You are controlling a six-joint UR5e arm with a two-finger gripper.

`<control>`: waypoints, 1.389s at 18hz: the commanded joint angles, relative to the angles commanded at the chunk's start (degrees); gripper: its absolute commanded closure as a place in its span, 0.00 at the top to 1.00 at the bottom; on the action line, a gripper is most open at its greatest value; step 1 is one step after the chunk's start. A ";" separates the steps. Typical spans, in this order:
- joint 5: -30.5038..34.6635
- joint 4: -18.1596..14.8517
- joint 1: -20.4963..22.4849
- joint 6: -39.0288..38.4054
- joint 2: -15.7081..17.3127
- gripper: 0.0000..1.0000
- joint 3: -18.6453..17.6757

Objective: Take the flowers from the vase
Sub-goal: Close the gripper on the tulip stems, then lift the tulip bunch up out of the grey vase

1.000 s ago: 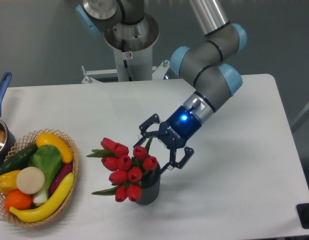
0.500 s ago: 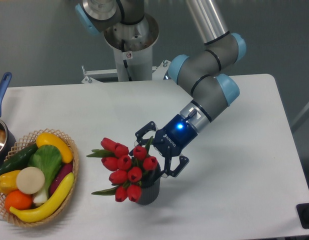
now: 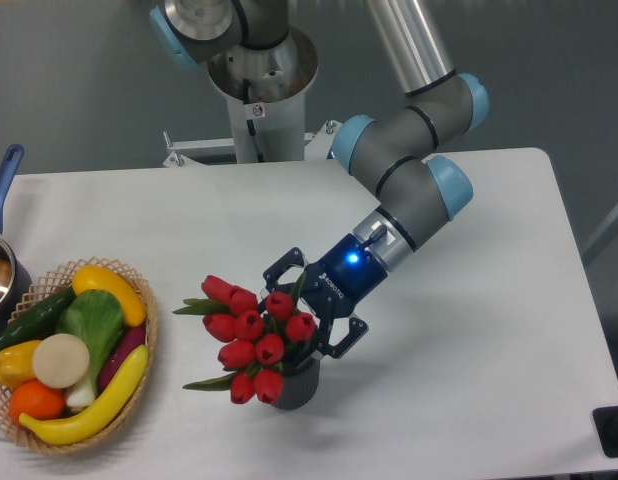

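Note:
The flowers (image 3: 250, 334), a bunch of red tulips with green leaves, lean left out of the vase (image 3: 296, 384), a small dark ribbed cup near the table's front. My gripper (image 3: 301, 312) comes in from the right, low over the vase's rim. It is open, one finger behind the bunch and one by the vase's right rim, with the right-hand blooms and stems between them. The stems are hidden by the blooms and the fingers.
A wicker basket (image 3: 137, 382) of toy vegetables and fruit sits at the front left. A blue-handled pot (image 3: 3, 262) stands at the left edge. The arm's base (image 3: 257, 70) rises behind the white table (image 3: 469, 350).
The gripper has moved left and down toward the bunch, from beside the blooms to straddling their right side. It has stayed open. The flowers and the vase have not moved.

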 joint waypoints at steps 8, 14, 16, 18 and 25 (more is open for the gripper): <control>-0.35 0.00 0.26 0.00 0.35 0.37 0.09; -1.23 0.00 0.61 -0.78 0.79 0.37 0.26; -1.93 0.00 0.79 -1.93 1.23 0.37 0.26; -2.81 0.00 0.79 -2.02 1.67 0.37 0.26; -6.15 0.00 2.11 -6.06 3.16 0.37 0.35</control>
